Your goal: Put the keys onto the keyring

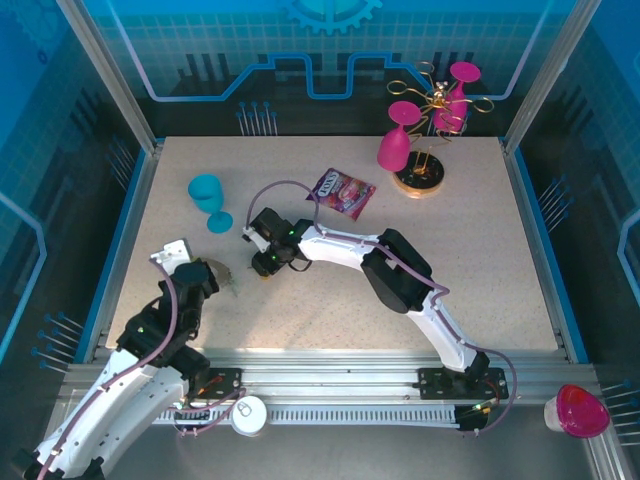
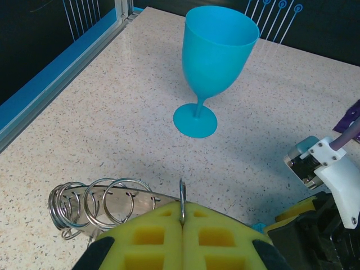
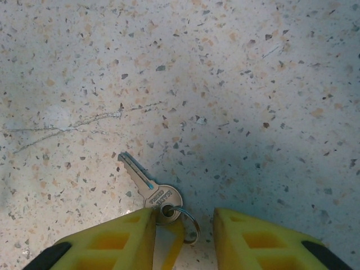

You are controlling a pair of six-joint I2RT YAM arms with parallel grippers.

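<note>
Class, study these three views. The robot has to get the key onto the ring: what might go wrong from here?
1. The key lies flat on the table, close to one finger of the open right tool. Closing may push it aside rather than pinch it.
2. The left tool is shut on just a thin edge of the keyring, which may twist or slip when pressed.
3. The teal goblet stands nearby, and an arm swing might tip it.
</note>
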